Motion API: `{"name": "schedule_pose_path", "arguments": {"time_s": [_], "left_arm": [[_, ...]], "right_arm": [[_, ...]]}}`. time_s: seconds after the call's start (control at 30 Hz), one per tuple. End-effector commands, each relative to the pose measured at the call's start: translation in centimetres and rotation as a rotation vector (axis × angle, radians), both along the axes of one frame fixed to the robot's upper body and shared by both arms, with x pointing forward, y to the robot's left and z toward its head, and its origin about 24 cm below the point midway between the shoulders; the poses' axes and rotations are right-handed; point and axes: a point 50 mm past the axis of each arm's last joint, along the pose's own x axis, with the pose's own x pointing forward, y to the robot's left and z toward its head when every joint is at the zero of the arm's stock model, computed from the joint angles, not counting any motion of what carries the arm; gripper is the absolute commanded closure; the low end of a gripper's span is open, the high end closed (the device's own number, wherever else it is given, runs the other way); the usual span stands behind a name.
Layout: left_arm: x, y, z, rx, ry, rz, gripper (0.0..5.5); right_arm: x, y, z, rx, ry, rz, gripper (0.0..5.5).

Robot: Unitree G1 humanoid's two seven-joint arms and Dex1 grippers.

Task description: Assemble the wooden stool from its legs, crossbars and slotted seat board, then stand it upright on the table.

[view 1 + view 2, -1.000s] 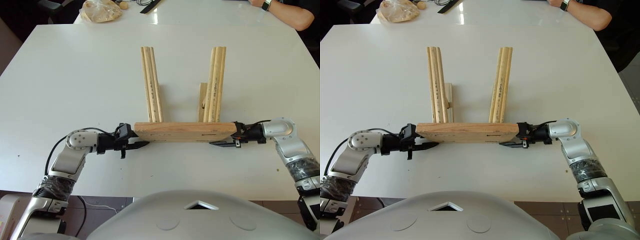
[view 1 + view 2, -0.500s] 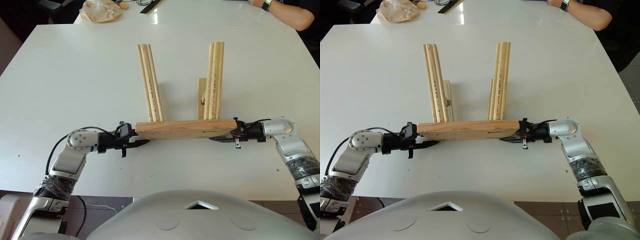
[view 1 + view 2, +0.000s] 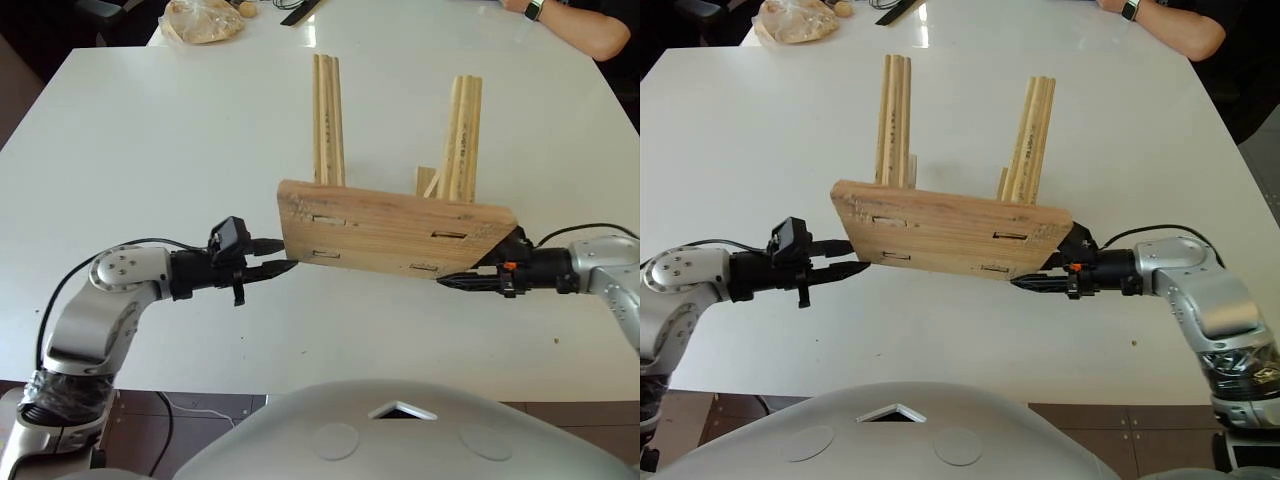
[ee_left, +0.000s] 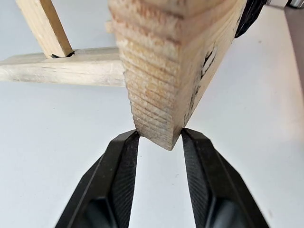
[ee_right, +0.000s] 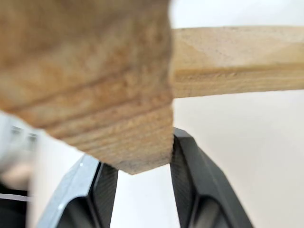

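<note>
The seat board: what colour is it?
The seat board is pale unpainted wood, best seen in the left eye view.

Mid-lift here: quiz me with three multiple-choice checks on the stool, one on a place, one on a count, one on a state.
1. Where does the left tool grip?
A. a leg
B. the left end of the seat board
C. a loose crossbar

2. How many slots show on the seat board's face?
A. two
B. four
C. six

3. How does the stool sit?
A. upright on its legs
B. in loose parts
C. tipped, slotted face toward the head camera, legs pointing away

Answers:
1 B: its fingers pinch the board's corner.
2 B: two pairs of slots show.
3 C: the left tool and the right tool hold the board's ends, face tilted up.
</note>
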Motion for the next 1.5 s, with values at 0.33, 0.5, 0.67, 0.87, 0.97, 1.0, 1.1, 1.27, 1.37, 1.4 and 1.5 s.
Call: {"name": "schedule_pose_path", "arguments": {"time_s": [0.33, 0.5, 0.67, 0.87, 0.97, 1.0, 1.1, 1.27, 1.37, 1.4, 1.5], "left_arm": [[0.4, -2.4, 18.1, -0.200, 0.393, -0.368, 4.15], [-0.5, -1.7, 20.2, -0.191, 0.442, -0.409, 4.15], [-1.0, -1.2, 20.4, -0.171, 0.470, -0.403, 4.15], [-1.4, -0.6, 16.6, -0.171, 0.618, -0.311, 4.15], [-1.1, -0.5, 14.4, -0.209, 0.638, -0.241, 4.15], [-1.0, -0.5, 13.7, -0.224, 0.639, -0.219, 4.15], [-1.1, -0.7, 12.4, -0.253, 0.638, -0.185, 4.15], [-1.7, -0.3, 11.0, -0.243, 0.680, -0.120, 4.15], [-1.6, -0.2, 10.2, -0.235, 0.666, -0.085, 4.15], [-1.4, -0.2, 10.0, -0.237, 0.658, -0.071, 4.15], [-1.0, -0.2, 9.1, -0.235, 0.645, -0.031, 4.15]], "right_arm": [[1.0, 1.7, 19.9, 0.500, 0.567, 0.413, 4.05], [0.2, 2.0, 21.2, 0.526, 0.690, 0.460, 4.05], [0.2, 2.0, 20.7, 0.522, 0.771, 0.441, 4.05], [0.9, 1.8, 19.7, 0.516, 0.874, 0.364, 4.05], [1.7, 2.0, 18.1, 0.501, 0.939, 0.312, 4.05], [2.1, 2.1, 17.3, 0.496, 0.957, 0.291, 4.05], [3.0, 2.2, 15.0, 0.492, 0.982, 0.217, 4.05], [4.2, 2.0, 12.7, 0.516, 0.959, 0.119, 4.05], [4.6, 2.6, 11.0, 0.514, 0.877, 0.072, 4.05], [4.6, 2.9, 10.4, 0.511, 0.840, 0.054, 4.05], [4.7, 3.8, 8.3, 0.502, 0.745, -0.037, 4.05]]}}
